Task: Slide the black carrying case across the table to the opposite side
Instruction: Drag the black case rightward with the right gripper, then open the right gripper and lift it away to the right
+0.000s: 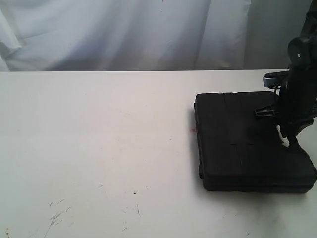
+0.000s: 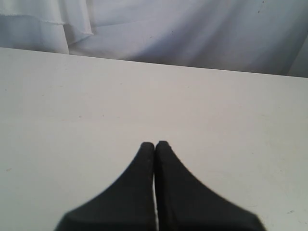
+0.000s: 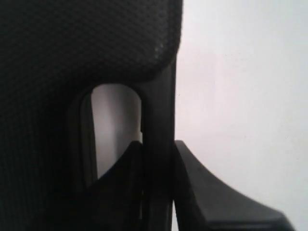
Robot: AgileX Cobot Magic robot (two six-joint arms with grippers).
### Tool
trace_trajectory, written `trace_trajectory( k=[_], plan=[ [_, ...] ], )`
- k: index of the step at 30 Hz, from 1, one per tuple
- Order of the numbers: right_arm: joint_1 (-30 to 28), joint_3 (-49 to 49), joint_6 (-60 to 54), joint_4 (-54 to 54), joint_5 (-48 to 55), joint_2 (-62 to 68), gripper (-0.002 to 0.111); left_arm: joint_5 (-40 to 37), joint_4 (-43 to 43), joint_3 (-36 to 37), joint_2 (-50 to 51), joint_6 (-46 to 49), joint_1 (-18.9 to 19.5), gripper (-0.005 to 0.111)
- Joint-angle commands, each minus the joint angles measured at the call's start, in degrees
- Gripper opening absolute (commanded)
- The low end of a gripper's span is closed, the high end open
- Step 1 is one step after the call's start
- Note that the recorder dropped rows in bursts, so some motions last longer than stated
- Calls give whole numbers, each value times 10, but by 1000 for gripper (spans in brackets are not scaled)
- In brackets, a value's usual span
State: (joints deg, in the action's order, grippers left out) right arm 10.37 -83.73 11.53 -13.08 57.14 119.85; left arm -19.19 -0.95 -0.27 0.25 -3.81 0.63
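The black carrying case (image 1: 237, 144) lies flat on the right part of the white table (image 1: 99, 148). My right gripper (image 1: 290, 141) comes down at the case's right edge. In the right wrist view the textured case (image 3: 72, 48) fills one side, and its handle bar (image 3: 159, 115) runs between my right gripper's (image 3: 158, 144) two fingers, which are shut on it. My left gripper (image 2: 155, 143) is shut with nothing in it, hanging over bare table (image 2: 72, 96); it does not show in the exterior view.
A white curtain (image 1: 124, 29) hangs behind the table's far edge. A tiny pink spot (image 1: 193, 131) sits just left of the case. Black scuff marks (image 1: 57, 215) mark the front left of the tabletop.
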Motion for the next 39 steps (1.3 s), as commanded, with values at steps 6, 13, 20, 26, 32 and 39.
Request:
trace_trajectory(
  k=[6, 13, 20, 26, 32, 39],
  plan=[
    [-4, 0, -34, 4, -27, -10, 0, 8, 1, 3, -3, -1, 1, 0],
    [-4, 0, -8, -1, -10, -10, 12, 8, 1, 3, -3, -1, 1, 0],
    [-4, 0, -6, -1, -10, -10, 21, 8, 1, 3, -3, -1, 1, 0],
    [-4, 0, -6, -1, -12, -10, 40, 8, 1, 3, -3, -1, 1, 0],
    [-4, -1, 13, 4, -7, -34, 51, 8, 1, 3, -3, -1, 1, 0],
    [-4, -1, 52, 39, 14, -106, 42, 8, 1, 3, -3, -1, 1, 0]
  ],
)
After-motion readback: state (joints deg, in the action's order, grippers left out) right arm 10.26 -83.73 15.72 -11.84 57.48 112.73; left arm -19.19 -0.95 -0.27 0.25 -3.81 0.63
